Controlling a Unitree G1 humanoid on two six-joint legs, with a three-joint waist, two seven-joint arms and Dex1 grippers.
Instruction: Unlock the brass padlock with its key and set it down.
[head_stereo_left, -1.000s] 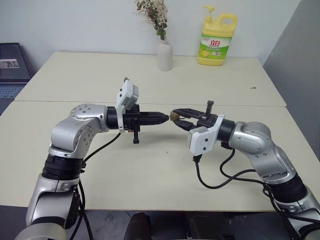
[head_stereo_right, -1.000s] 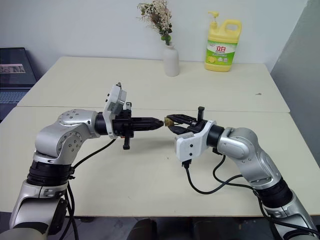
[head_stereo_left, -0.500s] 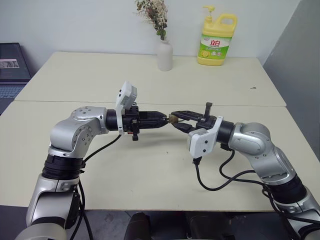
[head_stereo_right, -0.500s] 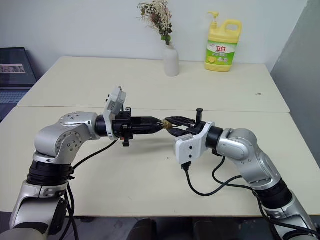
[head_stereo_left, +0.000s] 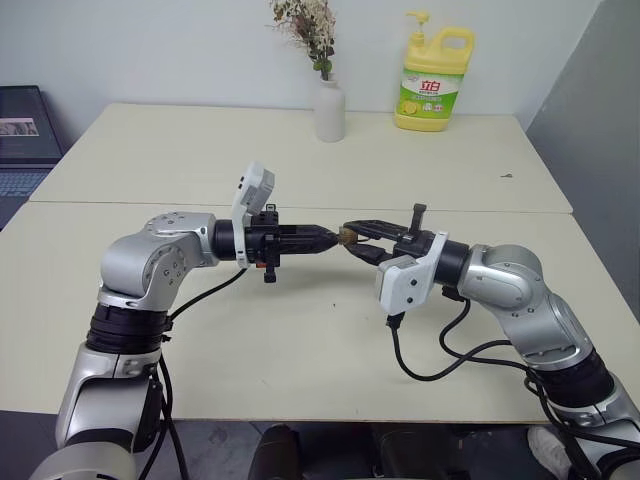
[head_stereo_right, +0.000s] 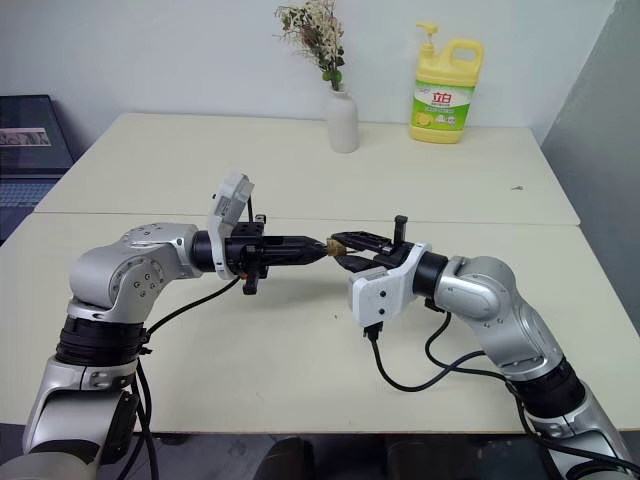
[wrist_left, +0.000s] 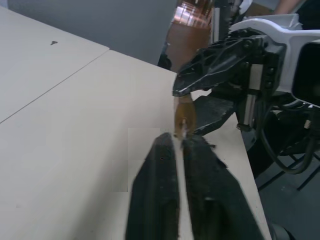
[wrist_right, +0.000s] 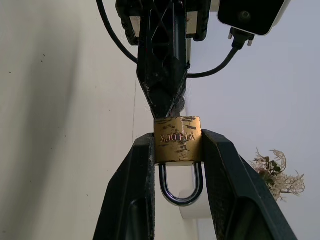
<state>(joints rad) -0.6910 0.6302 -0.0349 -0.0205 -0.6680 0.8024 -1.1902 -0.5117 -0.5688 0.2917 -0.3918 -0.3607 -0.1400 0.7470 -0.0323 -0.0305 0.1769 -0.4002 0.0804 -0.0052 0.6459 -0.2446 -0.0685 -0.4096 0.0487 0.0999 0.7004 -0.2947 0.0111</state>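
where the two arms meet above the middle of the counter (head_stereo_left: 300, 330), the brass padlock (wrist_right: 177, 140) is held in the air, clear of the surface.

right tool (wrist_right: 177, 150): clamped on the padlock's two sides, one finger on each. the padlock body sits between the fingertips, engraved face toward the wrist camera, shackle (wrist_right: 181, 186) closed and pointing back toward the wrist, keyhole end facing the other arm.

left tool (head_stereo_left: 325, 237): fingers pressed together, tips right at the padlock's keyhole end. a small silvery piece, likely the key (wrist_right: 176, 106), shows at those tips against the padlock; too small to tell how far it sits in the lock.

both tools point roughly level, tip to tip, in the eye views.

counter: two pale tops joined by a seam.

far edge: white vase (head_stereo_left: 330, 110) with dried flowers; yellow detergent bottle (head_stereo_left: 434, 80) with pump, well apart from the arms.

black cable (head_stereo_left: 440, 360): loops on the counter below the right arm.
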